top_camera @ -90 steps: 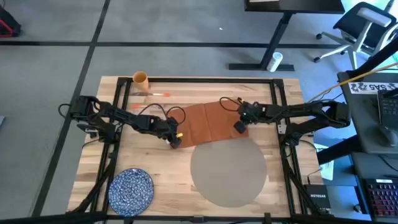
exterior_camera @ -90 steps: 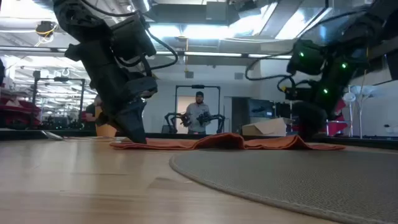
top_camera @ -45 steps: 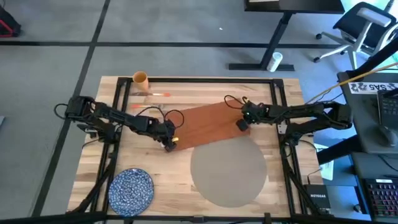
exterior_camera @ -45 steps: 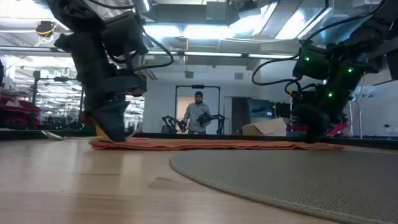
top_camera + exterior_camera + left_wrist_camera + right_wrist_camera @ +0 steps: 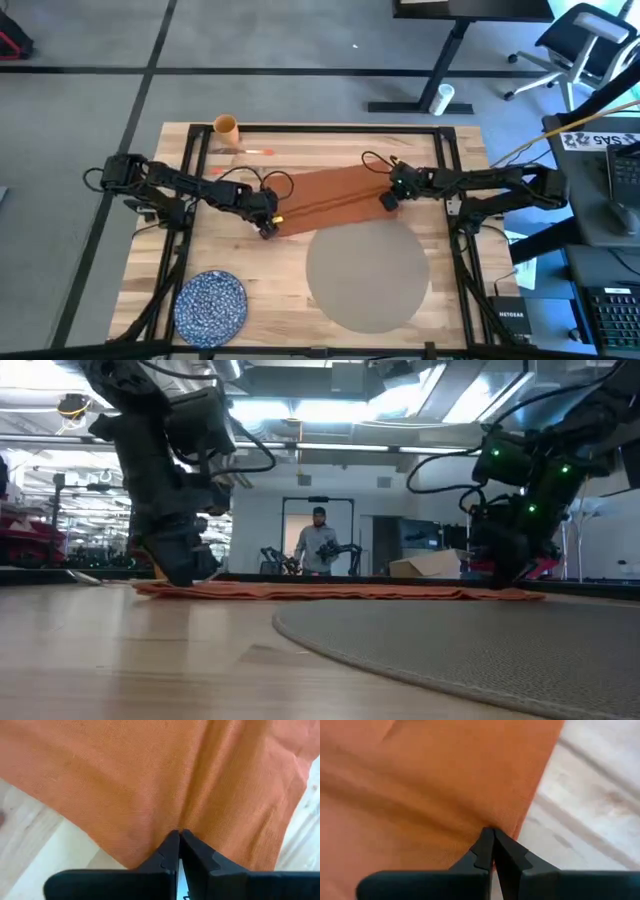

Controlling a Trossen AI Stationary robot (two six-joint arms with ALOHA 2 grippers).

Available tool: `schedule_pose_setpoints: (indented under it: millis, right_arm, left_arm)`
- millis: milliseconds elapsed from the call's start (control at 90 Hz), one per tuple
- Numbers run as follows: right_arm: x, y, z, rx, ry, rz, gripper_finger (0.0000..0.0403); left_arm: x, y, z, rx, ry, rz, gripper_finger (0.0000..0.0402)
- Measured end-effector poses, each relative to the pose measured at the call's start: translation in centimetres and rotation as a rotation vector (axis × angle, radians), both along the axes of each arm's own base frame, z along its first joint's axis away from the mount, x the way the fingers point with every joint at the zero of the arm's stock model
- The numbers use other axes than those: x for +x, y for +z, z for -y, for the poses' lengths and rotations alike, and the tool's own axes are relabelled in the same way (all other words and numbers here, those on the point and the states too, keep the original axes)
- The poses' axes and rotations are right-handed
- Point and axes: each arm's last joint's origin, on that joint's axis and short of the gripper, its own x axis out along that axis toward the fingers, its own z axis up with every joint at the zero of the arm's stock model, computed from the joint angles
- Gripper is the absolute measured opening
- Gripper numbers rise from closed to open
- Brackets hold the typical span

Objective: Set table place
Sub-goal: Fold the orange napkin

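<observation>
Left gripper [image 5: 266,229] and right gripper [image 5: 388,201] each pinch an end of the rust-red napkin [image 5: 328,198]; its long axis spans them, just beyond the round placemat [image 5: 367,279].

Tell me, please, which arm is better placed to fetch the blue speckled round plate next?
Probably the left: its gripper is nearer the blue speckled round plate at the table's near-left corner; the right gripper sits across the rust-red cloth napkin.
</observation>
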Motion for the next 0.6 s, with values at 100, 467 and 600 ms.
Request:
schedule_pose_setpoints:
  millis: [100, 467, 600]
  right_arm:
    - [0.2, 1.0, 0.0, -0.001, 0.009, 0.045, 0.0]
    - [1.3, 3.6, 0.0, 0.005, 0.211, 0.22, 0.0]
    - [1.6, 3.7, -0.3, 0.01, 0.404, 0.255, 0.0]
  left_arm:
    - [-0.1, 0.5, -0.5, 0.006, 0.005, 0.006, 0.0]
    - [1.2, 4.3, -2.1, 0.072, -0.024, 0.187, 0.0]
    - [1.0, 4.2, -2.8, 0.1, -0.074, 0.165, 0.0]
